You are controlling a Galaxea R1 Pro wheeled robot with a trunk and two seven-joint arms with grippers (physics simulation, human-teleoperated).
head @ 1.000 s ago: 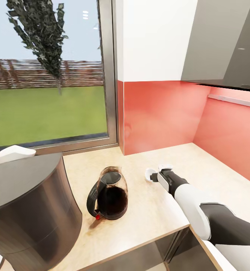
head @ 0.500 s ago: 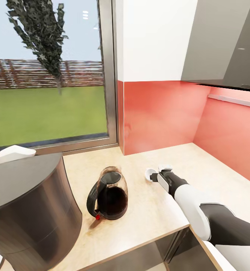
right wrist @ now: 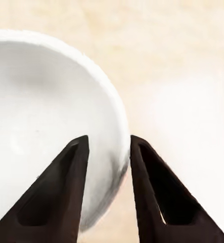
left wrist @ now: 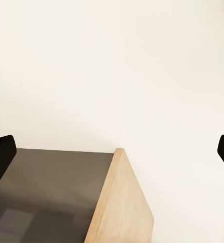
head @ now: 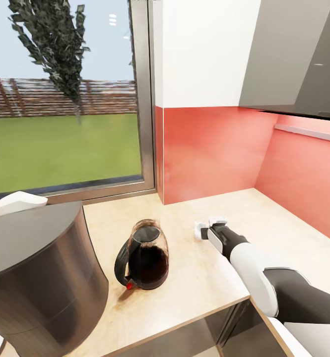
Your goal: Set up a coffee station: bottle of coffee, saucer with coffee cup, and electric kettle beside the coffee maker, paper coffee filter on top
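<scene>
Right gripper [right wrist: 107,152]: its fingers pinched the rim of the coffee cup [right wrist: 46,126], one inside, one outside.
Coffee cup: sat on the kitchen countertop [head: 184,292], right of the electric kettle [head: 144,257].
Coffee maker [head: 35,282]: stood at left, the paper coffee filter [head: 18,202] behind it.
Left gripper [left wrist: 112,157]: fingers spread wide, empty.

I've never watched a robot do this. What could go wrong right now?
The right pincer pinches only the thin rim of the white cup, so the cup might slip or tip when lifted. The kettle stands close by on the countertop; a swing of the arm could knock it.
</scene>
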